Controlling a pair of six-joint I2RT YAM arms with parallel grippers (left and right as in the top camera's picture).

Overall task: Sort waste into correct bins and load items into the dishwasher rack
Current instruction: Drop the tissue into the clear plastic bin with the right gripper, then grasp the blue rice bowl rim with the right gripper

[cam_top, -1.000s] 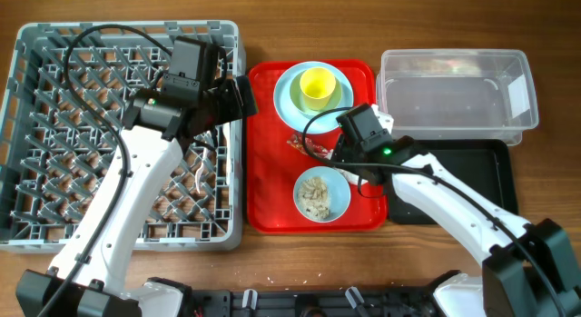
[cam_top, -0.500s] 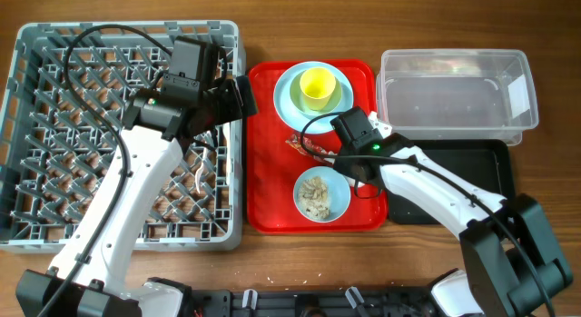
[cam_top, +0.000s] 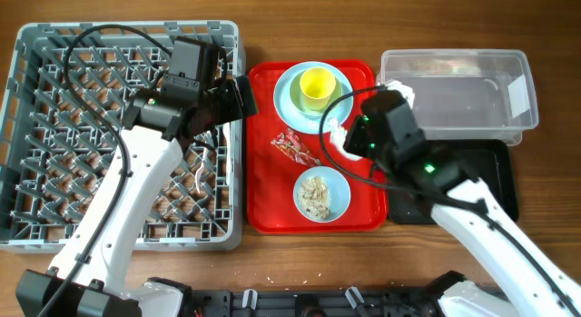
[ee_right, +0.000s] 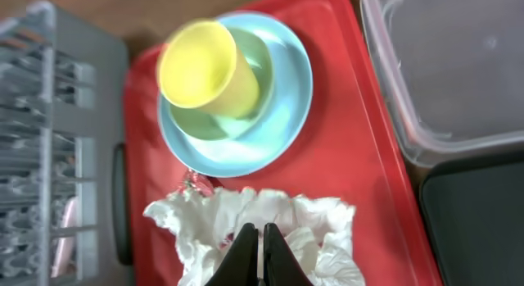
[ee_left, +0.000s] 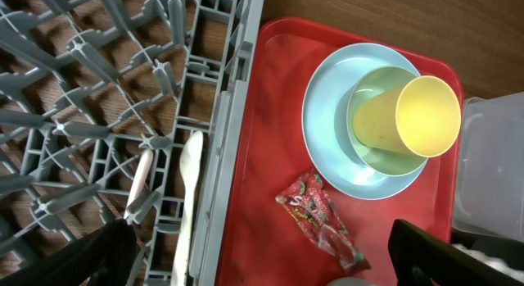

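My right gripper is shut on the crumpled white napkin and holds it above the red tray; overhead, the napkin shows beside the gripper. The red snack wrapper lies on the tray. A light blue bowl with rice-like scraps sits near the tray's front. The yellow cup stands on the light blue plate. My left gripper hangs open over the rack's right edge, to the left of the wrapper. White utensils lie in the grey rack.
The clear tub stands at the back right, with the black tray in front of it. A greenish bowl sits under the cup on the plate. The rack's wall borders the red tray's left side.
My right gripper shut on the napkin and lifted it off the tray, shifting right and toward the back. The wrapper now lies uncovered. The left arm has not moved.
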